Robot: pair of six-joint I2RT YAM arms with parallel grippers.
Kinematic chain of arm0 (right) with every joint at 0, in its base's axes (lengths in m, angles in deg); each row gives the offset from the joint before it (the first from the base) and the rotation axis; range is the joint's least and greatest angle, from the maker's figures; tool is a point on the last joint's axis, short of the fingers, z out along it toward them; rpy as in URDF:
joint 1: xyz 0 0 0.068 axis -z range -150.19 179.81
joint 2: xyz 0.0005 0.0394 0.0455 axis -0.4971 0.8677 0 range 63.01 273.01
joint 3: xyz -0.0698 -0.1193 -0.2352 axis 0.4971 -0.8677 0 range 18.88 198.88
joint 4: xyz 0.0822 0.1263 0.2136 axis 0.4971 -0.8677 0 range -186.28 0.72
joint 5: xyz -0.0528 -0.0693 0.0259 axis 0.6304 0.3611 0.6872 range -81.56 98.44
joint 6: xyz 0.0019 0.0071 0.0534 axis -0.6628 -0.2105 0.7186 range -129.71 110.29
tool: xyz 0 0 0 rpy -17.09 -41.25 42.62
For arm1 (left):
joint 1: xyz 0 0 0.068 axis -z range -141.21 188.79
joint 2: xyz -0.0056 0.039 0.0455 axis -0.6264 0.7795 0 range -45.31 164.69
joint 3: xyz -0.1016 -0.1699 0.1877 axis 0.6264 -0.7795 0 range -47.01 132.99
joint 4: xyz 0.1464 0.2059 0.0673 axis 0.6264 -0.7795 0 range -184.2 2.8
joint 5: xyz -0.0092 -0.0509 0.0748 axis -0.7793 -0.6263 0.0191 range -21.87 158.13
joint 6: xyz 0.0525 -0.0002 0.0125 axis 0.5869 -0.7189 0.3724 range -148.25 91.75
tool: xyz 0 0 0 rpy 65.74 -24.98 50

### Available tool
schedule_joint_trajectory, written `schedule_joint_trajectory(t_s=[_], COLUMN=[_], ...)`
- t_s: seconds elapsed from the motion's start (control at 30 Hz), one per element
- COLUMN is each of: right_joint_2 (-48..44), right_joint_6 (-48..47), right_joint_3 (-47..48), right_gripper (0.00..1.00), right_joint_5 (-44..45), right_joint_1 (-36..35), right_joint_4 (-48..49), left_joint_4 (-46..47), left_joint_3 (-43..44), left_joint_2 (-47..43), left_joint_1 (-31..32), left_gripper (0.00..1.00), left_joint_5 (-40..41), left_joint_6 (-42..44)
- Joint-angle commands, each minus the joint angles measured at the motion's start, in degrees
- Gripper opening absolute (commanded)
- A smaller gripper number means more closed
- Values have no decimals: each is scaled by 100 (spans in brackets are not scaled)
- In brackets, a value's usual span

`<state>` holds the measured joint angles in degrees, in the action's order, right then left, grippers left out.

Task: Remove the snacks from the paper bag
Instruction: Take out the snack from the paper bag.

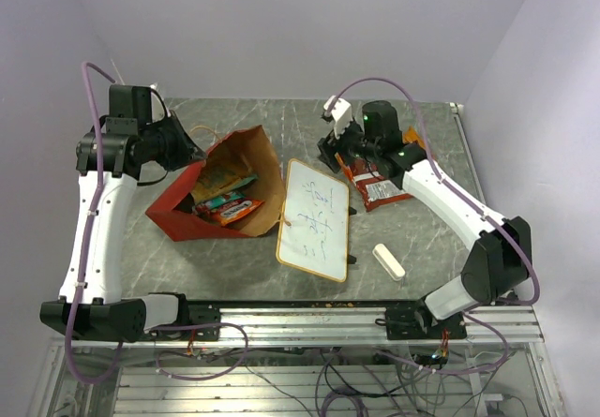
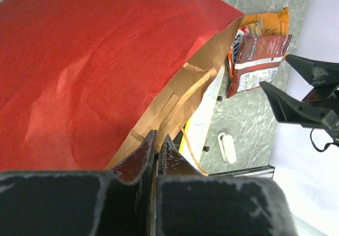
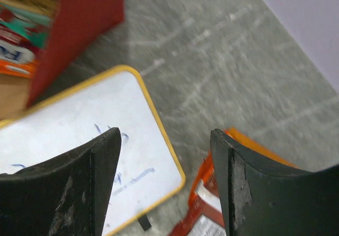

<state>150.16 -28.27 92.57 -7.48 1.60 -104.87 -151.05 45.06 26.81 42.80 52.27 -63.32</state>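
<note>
The left pincer point(image 2: 157, 152) is clenched on the handle of the paper bag point(image 2: 95, 61). The bag lies on its side on the desk point(image 3: 228, 55). Some snacks point(image 1: 225, 206) are inside it, just past that pincer. The right pincer point(image 3: 165, 177) is released, wide open. Other packets point(image 1: 380, 187) lie just under it, beside the whiteboard point(image 3: 63, 140).

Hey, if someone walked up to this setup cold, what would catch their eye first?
A large red paper bag lies on its side left of centre, its brown mouth showing colourful snack packets, the left end effector pinching its handle. Right of the wood-framed whiteboard, the open right end effector hovers by orange and red packets on the table.
</note>
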Motion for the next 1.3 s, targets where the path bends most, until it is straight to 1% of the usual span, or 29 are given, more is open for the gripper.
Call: schedule_joint_trajectory(t_s=[0.0, 0.2, 0.33, 0.4, 0.5, 0.6, 0.7, 0.83, 1.07, 1.27], right_joint_2=[-180, -159, 145, 431, 911, 1341, 1765, 2331, 3274, 3644], right_joint_6=[82, -417, -1117, -1473, -2135, -2631, -2706, -2891, -3178, -3194], right_joint_3=[1, -152, -136, -71, 293, 473, 586, 932, 1577, 1867], right_gripper=[68, 68, 68, 68, 68, 69, 70, 70, 68, 65], right_joint_5=[-1054, -1490, -1357, -1316, -1175, -983, -949, -908, -876, -726], right_joint_1=[-383, -1279, -1967, -2143, -2376, -2530, -2602, -2709, -2841, -2889], right_joint_4=[801, 1825, 2186, 2275, 2030, 2147, 2515, 2721, 2699, 2677], left_joint_4=[362, 463, 415, 378, 341, 213, 69, -45, -124, -162], left_joint_3=[212, 358, 469, 527, 582, 659, 814, 907, 987, 992], left_joint_2=[-9, 112, 183, 224, 274, 317, 391, 452, 512, 531], left_joint_1=[48, 48, 47, 39, 42, 39, 38, 38, 38, 38], left_gripper=[7, 7, 7, 7, 7, 7, 7, 7, 7, 7], left_joint_5=[-181, -212, -175, -164, -199, -170, -188, -228, -278, -309], left_joint_6=[-110, -160, -109, -61, 41, 192, 344, 463, 609, 667])
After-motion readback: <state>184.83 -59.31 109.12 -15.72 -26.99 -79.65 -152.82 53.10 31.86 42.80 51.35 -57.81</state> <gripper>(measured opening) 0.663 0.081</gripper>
